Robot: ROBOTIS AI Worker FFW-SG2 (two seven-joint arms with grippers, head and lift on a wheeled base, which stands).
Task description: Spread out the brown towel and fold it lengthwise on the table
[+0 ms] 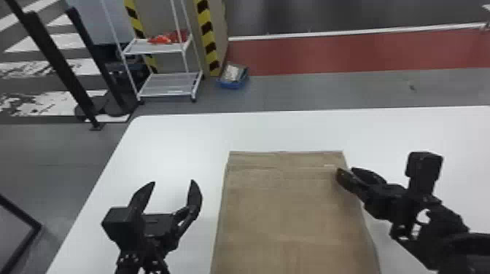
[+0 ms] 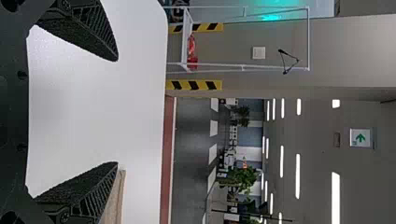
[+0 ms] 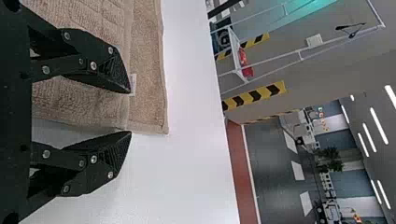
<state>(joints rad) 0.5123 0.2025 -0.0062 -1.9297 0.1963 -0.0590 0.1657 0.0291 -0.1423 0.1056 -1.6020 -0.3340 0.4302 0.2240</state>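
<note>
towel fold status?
Spreading looks done: brown towel lies flat on the table. In hand: right gripper open astride the towel's right edge; left gripper open beside it. Remaining: probably the lengthwise fold; the stepped far end doesn't settle it.

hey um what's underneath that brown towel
The brown towel lies on the white table, which shows at its left, right and far edges. The surface directly beneath is covered, so I can't tell whether anything else is there.
</note>
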